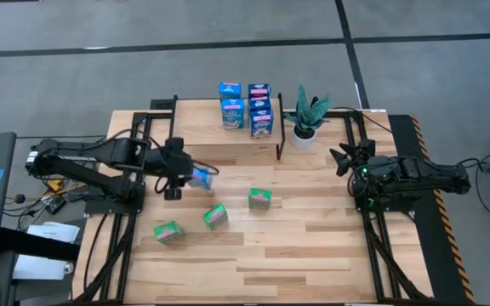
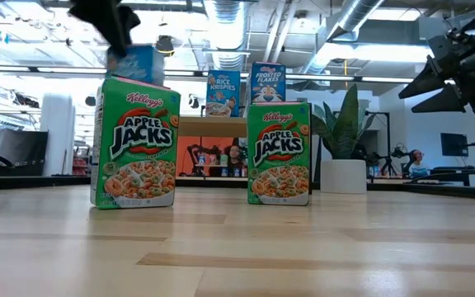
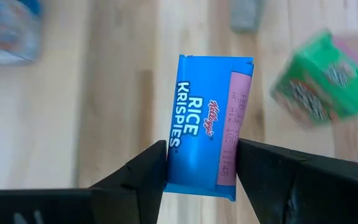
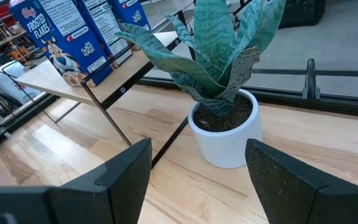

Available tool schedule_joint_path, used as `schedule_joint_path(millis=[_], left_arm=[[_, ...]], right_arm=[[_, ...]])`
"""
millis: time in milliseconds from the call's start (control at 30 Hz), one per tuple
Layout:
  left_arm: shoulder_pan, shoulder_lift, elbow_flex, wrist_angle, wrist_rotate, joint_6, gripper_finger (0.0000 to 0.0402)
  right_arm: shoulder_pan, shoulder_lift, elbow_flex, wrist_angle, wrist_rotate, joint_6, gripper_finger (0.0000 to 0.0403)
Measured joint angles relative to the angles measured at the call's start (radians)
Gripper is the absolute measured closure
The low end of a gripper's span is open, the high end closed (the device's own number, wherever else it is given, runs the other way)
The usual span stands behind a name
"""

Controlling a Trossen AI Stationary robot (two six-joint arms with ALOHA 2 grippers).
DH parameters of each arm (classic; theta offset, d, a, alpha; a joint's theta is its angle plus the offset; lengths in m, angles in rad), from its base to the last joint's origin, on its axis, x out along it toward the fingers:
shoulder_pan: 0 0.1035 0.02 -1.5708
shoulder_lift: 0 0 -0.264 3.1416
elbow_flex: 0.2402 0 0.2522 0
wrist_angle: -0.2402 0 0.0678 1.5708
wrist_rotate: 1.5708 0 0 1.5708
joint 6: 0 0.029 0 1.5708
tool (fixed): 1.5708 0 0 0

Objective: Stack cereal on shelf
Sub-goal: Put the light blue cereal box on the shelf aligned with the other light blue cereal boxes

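Observation:
My left gripper (image 1: 196,178) is shut on a blue Rice Krispies box (image 3: 207,124), held above the table left of centre. Three green Apple Jacks boxes (image 1: 260,199) (image 1: 215,216) (image 1: 168,232) stand on the tabletop; all three show in the low view (image 2: 135,142) (image 2: 279,153). Several blue boxes (image 1: 247,109) stand on the light-wood shelf (image 1: 228,129) at the far edge. My right gripper (image 1: 344,158) is open and empty at the table's right side, near the potted plant (image 1: 306,119). My left gripper pinches the blue box between its two fingers, on the box's two broad faces at the end nearest the wrist (image 3: 197,177). The box's top faces the wrist camera. The box is lifted clear of the table.
The white pot with the green plant (image 4: 224,127) stands just right of the shelf, close in front of my right gripper. The shelf's thin black legs (image 4: 107,112) stand beside it. Bare tabletop lies toward the near edge.

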Motion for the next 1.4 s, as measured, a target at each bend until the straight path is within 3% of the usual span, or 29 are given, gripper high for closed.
schedule_joint_path(millis=[367, 933, 1400], left_arm=[[0.138, 0.049, 0.176, 0.084, -0.017, -0.100, 0.0230], [0.283, 0.418, 0.535, 0.043, -0.001, 0.247, 0.0230], [0.444, 0.461, 0.554, 0.145, 0.165, 0.276, 0.0230]], right_arm=[[0.000, 0.000, 0.000, 0.000, 0.000, 0.000, 0.0117], [0.000, 0.000, 0.000, 0.000, -0.001, 0.000, 0.0117], [0.000, 0.000, 0.000, 0.003, -0.003, 0.000, 0.0117]])
